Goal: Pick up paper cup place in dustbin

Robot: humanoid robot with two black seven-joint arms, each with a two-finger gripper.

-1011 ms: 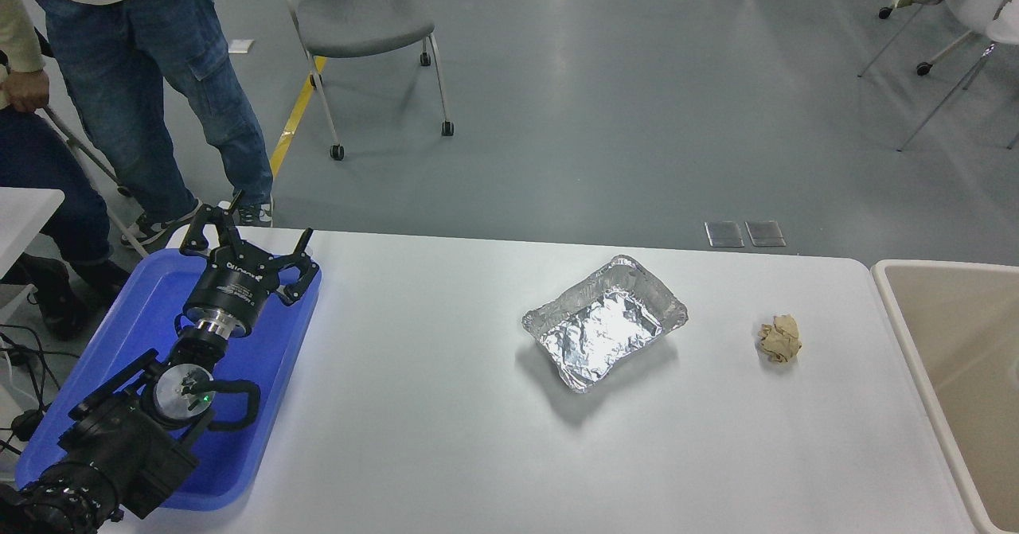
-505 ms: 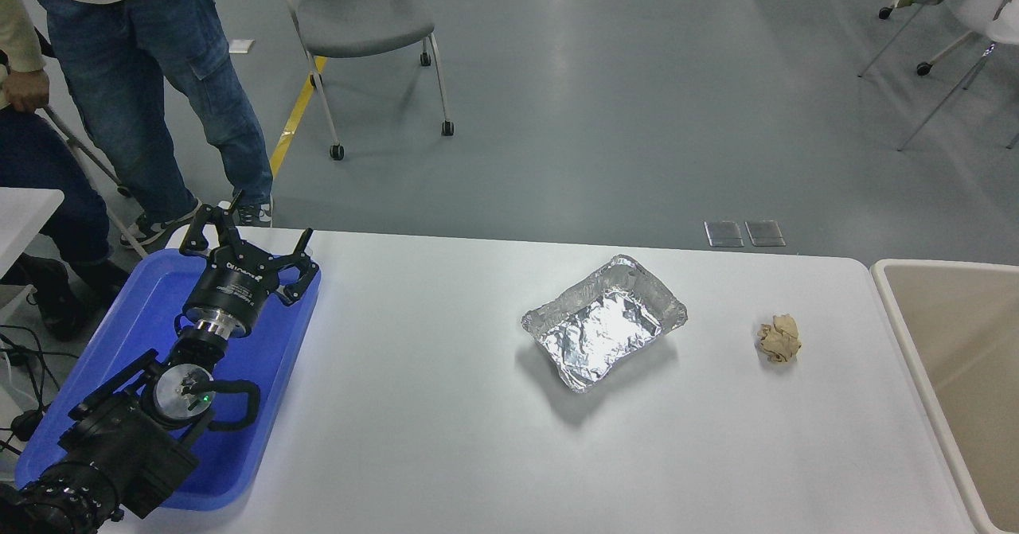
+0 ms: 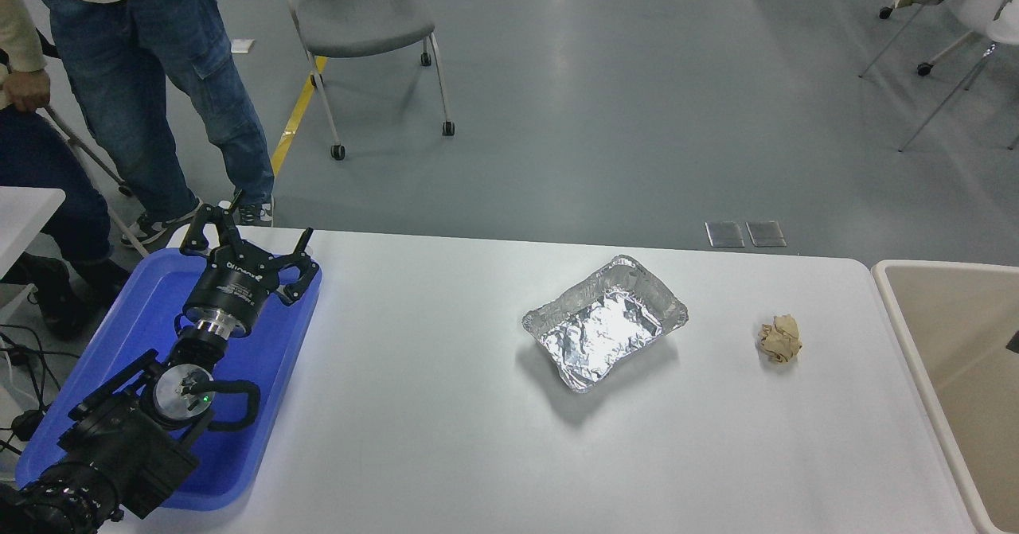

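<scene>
The paper cup does not show anywhere in the head view. The beige dustbin [image 3: 911, 359] stands at the table's right end, cut off by the picture's edge. A small dark shape [image 3: 1013, 343] shows at the right edge over the bin; I cannot tell what it is. My right gripper is out of view. My left gripper [image 3: 255, 235] is parked at the lower left over the blue tray [image 3: 119, 335], fingers spread open and empty.
A crinkled silver foil tray [image 3: 605, 323] lies mid-table. A crumpled brown paper ball [image 3: 780, 338] lies to its right, near the bin. A person in jeans [image 3: 159, 80] stands at the far left, beside a grey chair [image 3: 362, 17].
A small dark shape has appeared at the right edge over the bin. The left arm, foil tray and paper ball have not moved.
</scene>
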